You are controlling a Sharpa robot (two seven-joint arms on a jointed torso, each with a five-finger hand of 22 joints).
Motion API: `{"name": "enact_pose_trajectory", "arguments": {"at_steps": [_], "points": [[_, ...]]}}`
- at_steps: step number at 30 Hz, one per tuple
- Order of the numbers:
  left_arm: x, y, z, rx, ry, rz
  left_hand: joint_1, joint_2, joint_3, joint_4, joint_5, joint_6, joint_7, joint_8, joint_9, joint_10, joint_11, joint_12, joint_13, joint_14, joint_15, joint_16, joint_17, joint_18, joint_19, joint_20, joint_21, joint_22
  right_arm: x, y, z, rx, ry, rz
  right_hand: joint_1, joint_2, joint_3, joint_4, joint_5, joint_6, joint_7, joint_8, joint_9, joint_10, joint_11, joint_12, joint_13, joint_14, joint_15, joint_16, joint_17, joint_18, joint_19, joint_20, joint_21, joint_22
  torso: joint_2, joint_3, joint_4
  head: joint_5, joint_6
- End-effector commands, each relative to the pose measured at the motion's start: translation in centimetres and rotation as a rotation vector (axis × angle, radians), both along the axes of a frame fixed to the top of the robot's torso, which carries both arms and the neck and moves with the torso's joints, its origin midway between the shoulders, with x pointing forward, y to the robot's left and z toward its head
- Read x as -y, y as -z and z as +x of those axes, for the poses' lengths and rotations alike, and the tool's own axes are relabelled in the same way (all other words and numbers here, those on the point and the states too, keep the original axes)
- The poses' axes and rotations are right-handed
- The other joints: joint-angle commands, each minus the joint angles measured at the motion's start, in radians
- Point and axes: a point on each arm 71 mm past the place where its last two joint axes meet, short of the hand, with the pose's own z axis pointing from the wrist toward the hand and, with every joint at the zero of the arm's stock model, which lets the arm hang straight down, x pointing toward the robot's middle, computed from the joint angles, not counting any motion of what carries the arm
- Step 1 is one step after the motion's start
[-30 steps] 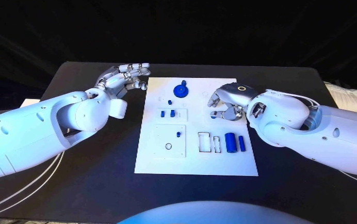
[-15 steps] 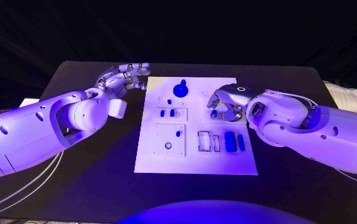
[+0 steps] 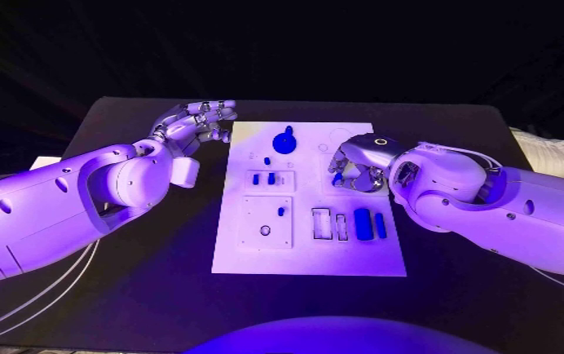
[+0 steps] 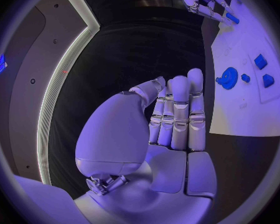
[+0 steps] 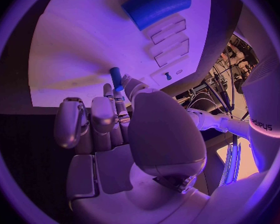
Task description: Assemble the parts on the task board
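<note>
Partly hidden: right hand (image 3: 356, 165) fingers pinch blue peg (image 5: 115, 78) | left hand (image 3: 194, 124) fingers together, empty

Bare black table (image 3: 141, 289) on the near side, open on both flanks of the task board (image 3: 353, 260). Left hand (image 3: 197, 121) parked off the board's far left corner, fingers together, task board ahead of fingertips. Right hand (image 3: 356, 161) low over the board's right edge, small blue peg (image 5: 115, 78) pinched at fingertips (image 5: 124, 79). Crowding beside those fingers: blue round part (image 3: 284, 140) on the far side, two blue cylinders (image 3: 370, 224) nearer the robot, small blue pieces (image 3: 266, 179) toward the board's middle. Near strip of board bare.
</note>
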Motion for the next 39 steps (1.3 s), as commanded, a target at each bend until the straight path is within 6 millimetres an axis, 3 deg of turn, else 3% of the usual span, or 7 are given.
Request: {"name": "enact_pose_trajectory", "arguments": {"at_steps": [1, 12, 22, 34, 39], "points": [[0.3, -0.1, -0.1, 0.005, 0.024, -0.007, -0.002, 0.011, -0.006, 0.000, 0.005, -0.004, 0.002, 0.003, -0.001, -0.006, 0.000, 0.004, 0.001, -0.007, 0.000, -0.006, -0.002, 0.011, -0.007, -0.001, -0.006, -0.002, 0.0, 0.2, -0.1, -0.003, -0.004, -0.029, 0.012, 0.002, 0.011, -0.002, 0.001, 0.011, -0.001, 0.000, 0.001, 0.011, -0.002, 0.006, 0.000, 0.017, 0.002, 0.007, 0.002, -0.001, 0.002, 0.007, 0.005, 0.003, 0.001, -0.0003, 0.0005, -0.001, -0.002], [0.3, 0.0, -0.1, 0.004, 0.026, -0.006, -0.002, 0.011, -0.006, 0.000, 0.005, -0.004, 0.002, 0.003, -0.001, -0.006, 0.000, 0.004, 0.001, -0.007, 0.000, -0.006, -0.002, 0.011, -0.007, -0.001, -0.006, -0.002, -0.2, 0.3, -0.1, -0.007, -0.009, -0.033, 0.031, 0.014, 0.049, -0.015, -0.011, 0.046, 0.000, 0.006, 0.006, 0.058, -0.012, 0.006, 0.001, 0.022, -0.006, 0.031, 0.028, -0.008, 0.020, 0.000, 0.030, 0.033, 0.000, -0.0005, 0.0004, -0.002, -0.007], [0.3, 0.0, -0.1, 0.004, 0.027, -0.004, -0.002, 0.011, -0.006, 0.000, 0.005, -0.004, 0.002, 0.003, -0.001, -0.006, 0.000, 0.004, 0.001, -0.007, 0.000, -0.006, -0.002, 0.011, -0.007, -0.001, -0.006, -0.002, -0.4, -0.1, -0.1, 0.034, -0.007, -0.002, 0.066, 0.038, 0.095, -0.055, -0.034, 0.087, -0.001, 0.019, 0.013, 0.115, -0.023, 0.006, 0.006, 0.028, -0.015, 0.057, 0.055, -0.017, 0.041, -0.009, 0.062, 0.072, -0.001, 0.0001, -0.0008, -0.003, -0.006], [0.4, 0.2, 0.0, 0.002, 0.027, -0.004, -0.002, 0.013, -0.007, -0.001, 0.004, -0.004, 0.002, 0.003, -0.001, -0.009, 0.000, 0.005, 0.001, -0.008, 0.000, -0.006, -0.002, 0.011, -0.008, -0.001, -0.007, -0.002, -0.8, -2.3, -0.8, 0.093, -0.013, 0.111, 0.072, 0.038, 0.111, -0.075, -0.035, 0.096, 0.004, 0.020, 0.015, 0.130, -0.022, 0.000, 0.007, 0.029, -0.015, 0.067, 0.064, -0.020, 0.049, -0.010, 0.075, 0.087, -0.003, -0.0008, -0.0009, -0.006, -0.002], [0.4, 0.4, -0.1, -0.002, 0.028, -0.005, -0.002, 0.013, -0.007, -0.001, 0.004, -0.004, 0.002, 0.003, -0.001, -0.009, 0.000, 0.005, 0.001, -0.008, 0.000, -0.006, -0.002, 0.011, -0.008, -0.001, -0.007, -0.002, -1.8, -3.8, -1.5, 0.107, -0.042, 0.173, 0.073, 0.035, 0.113, -0.080, -0.034, 0.094, 0.006, 0.018, 0.015, 0.130, -0.021, -0.004, 0.007, 0.029, -0.015, 0.067, 0.064, -0.020, 0.049, -0.010, 0.076, 0.088, -0.001, 0.0013, 0.0000, -0.004, 0.002]]}}
